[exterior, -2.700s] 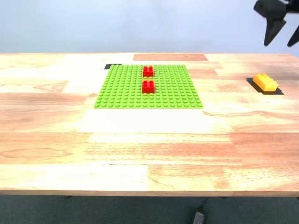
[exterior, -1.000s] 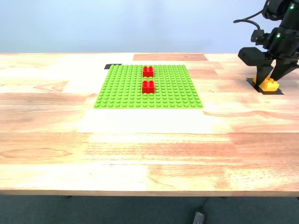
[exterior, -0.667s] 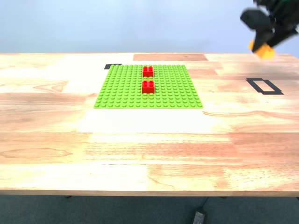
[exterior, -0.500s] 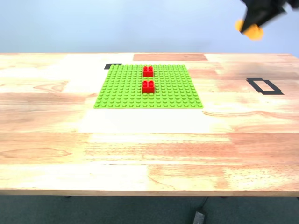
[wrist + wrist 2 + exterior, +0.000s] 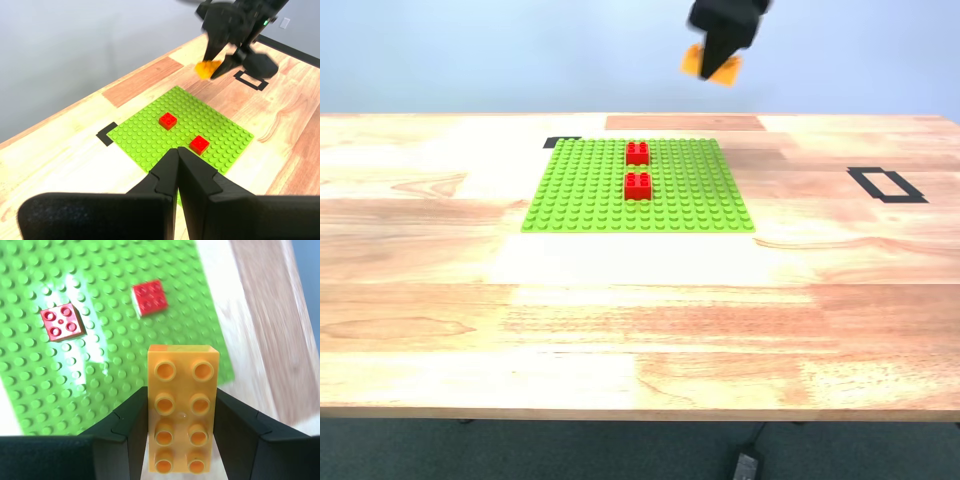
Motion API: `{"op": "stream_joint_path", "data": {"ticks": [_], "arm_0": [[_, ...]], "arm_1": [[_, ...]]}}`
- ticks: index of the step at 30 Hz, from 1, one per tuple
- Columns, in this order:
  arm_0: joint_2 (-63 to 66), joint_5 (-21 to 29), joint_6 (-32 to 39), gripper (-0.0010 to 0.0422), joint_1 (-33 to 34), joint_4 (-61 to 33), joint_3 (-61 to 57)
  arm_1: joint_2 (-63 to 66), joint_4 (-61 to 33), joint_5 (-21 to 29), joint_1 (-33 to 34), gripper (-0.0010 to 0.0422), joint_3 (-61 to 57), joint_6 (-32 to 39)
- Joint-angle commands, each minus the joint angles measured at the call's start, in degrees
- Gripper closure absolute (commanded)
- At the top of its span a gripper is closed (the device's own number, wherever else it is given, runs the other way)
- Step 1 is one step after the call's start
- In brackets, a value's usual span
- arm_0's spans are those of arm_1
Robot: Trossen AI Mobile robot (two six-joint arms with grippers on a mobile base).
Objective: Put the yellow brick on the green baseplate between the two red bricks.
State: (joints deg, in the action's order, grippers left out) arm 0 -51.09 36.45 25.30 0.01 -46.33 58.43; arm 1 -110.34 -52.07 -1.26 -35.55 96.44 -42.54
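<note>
The yellow brick (image 5: 182, 409) is clamped along its long sides between the fingers (image 5: 130, 432) of my second gripper (image 5: 722, 52), held in the air above the far edge of the green baseplate (image 5: 580, 190). On the baseplate, the two red bricks (image 5: 637, 169) are seen a small gap apart. My first gripper (image 5: 177, 172) is closed on nothing, raised over the table near the baseplate

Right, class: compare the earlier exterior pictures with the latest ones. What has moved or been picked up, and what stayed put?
My second gripper took the yellow brick off its black tape outline, lifted it and carried it toward the exterior view's left, over the green baseplate. The two red bricks and the baseplate have not moved. My first gripper is shut.
</note>
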Motion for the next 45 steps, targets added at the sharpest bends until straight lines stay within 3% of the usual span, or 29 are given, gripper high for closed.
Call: {"op": "stream_joint_path", "data": {"ticks": [1,10,19,45], "arm_0": [[0.1,0.0,0.0,0.0413,0.0,0.0,0.0],[0.6,0.0,0.0,0.0413,0.0,0.2,0.0],[0.7,0.0,0.0,0.0413,0.0,0.3,0.0],[0.7,0.0,0.0,0.0412,0.0,0.2,0.0]], "arm_1": [[-3.8,-0.7,3.9,-3.5,0.0397,3.4,-2.6],[-11.7,-0.7,4.3,-8.0,0.0397,8.8,-5.7],[-15.0,-0.3,1.4,-8.8,0.0397,7.6,-5.9],[-18.3,6.2,-0.1,-8.9,0.0397,3.7,-6.2]]}}
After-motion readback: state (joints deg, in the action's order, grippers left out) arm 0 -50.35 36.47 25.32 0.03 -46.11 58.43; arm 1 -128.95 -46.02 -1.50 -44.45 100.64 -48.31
